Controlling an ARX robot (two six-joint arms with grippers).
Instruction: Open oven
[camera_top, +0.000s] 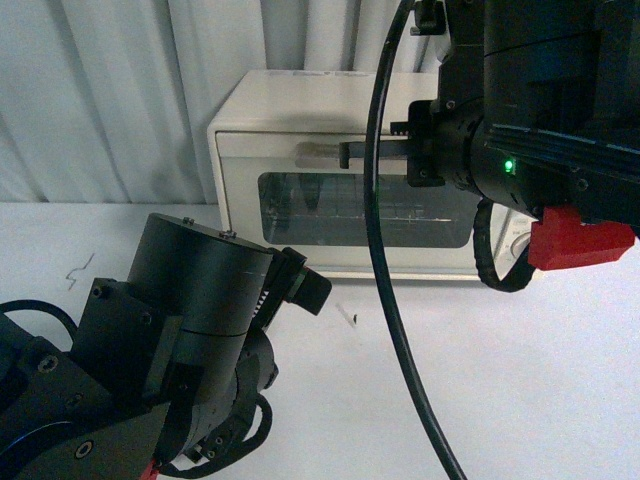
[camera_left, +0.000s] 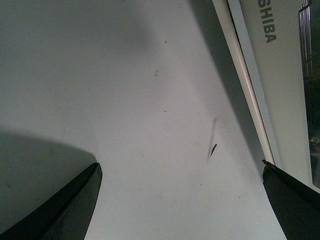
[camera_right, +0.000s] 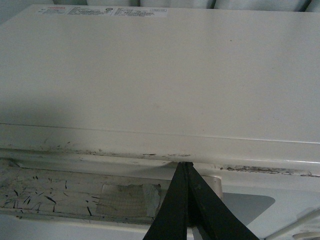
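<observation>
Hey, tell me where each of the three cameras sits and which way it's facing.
Front view: on the body between the arms, facing the oven across the table; left arm low, right gripper at the oven door.
Left wrist view: above the table, looking down; left gripper open, oven's lettered front at one edge.
Right wrist view: over the oven's top, looking down along it; shut fingers at the door's upper edge.
Shared: all three show the oven.

Smooth painted-metal oven (camera_top: 300, 100), scuffed edge; glossy glass window (camera_top: 360, 205); matt white table (camera_top: 520, 380).
</observation>
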